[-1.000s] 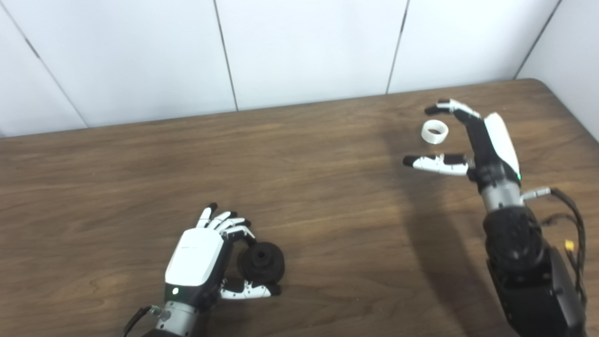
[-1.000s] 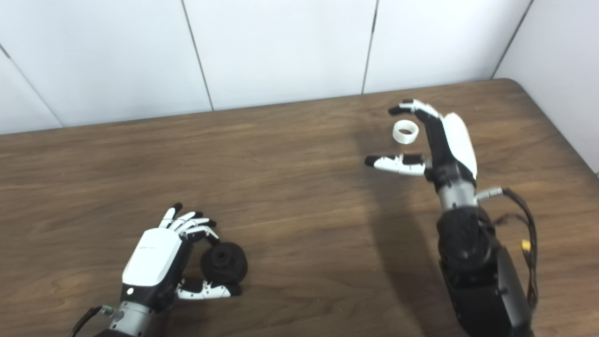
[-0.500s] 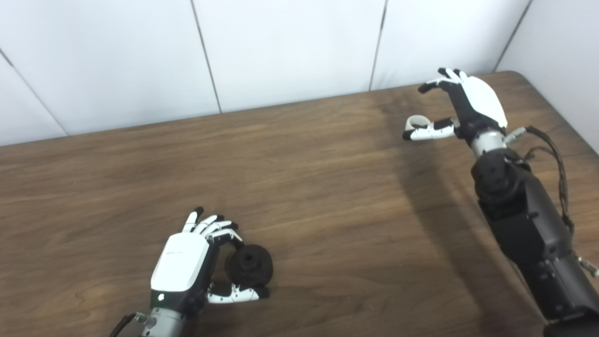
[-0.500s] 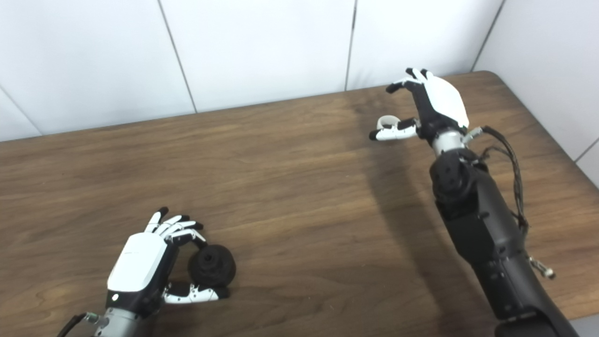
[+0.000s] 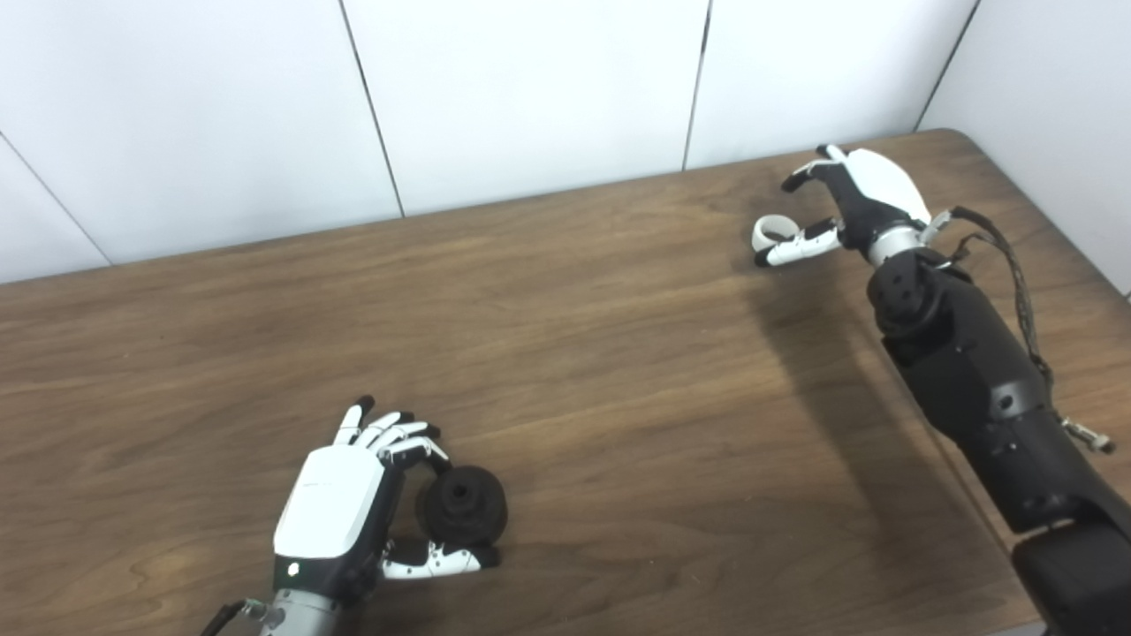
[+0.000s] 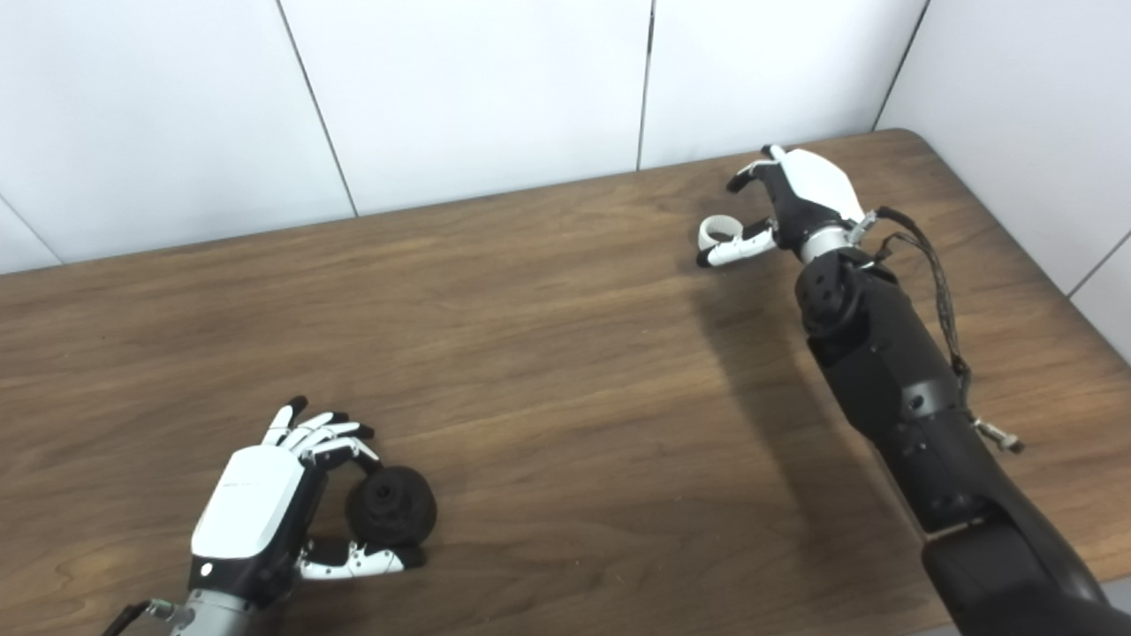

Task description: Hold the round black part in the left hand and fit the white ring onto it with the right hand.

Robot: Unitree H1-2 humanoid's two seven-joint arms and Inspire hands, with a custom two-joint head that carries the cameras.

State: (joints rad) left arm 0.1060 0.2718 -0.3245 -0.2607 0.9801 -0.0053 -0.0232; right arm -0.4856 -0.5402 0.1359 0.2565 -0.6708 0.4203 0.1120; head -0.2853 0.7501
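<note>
Two hands: left (image 5: 340, 512) clasping black part (image 5: 462, 505), right (image 5: 848, 199) spread around white ring (image 5: 770, 231).

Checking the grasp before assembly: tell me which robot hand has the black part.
The left robot hand, near the table's front edge, curls around the round black part. The right robot hand is far back beside the white ring.
</note>
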